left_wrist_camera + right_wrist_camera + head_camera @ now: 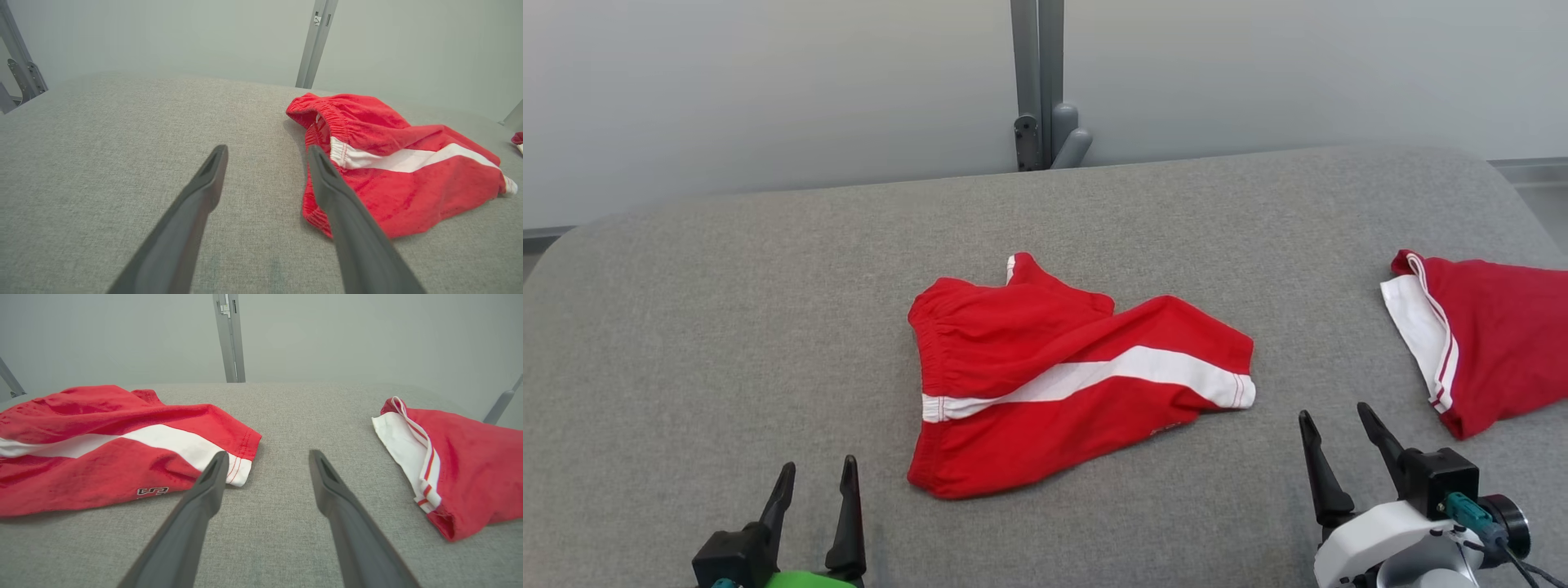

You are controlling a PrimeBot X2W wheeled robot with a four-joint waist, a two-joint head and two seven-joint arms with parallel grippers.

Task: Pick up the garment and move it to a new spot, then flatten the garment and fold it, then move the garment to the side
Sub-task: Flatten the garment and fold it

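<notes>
Dark fingers on both grippers are spread wide, nothing between them. The left gripper sits at the bottom left of the head view and the right gripper at the lower right. The red shorts with a white stripe lie rumpled mid-frame, just beyond both, on the grey fabric table. Another red garment sits at the right edge, well apart.
</notes>
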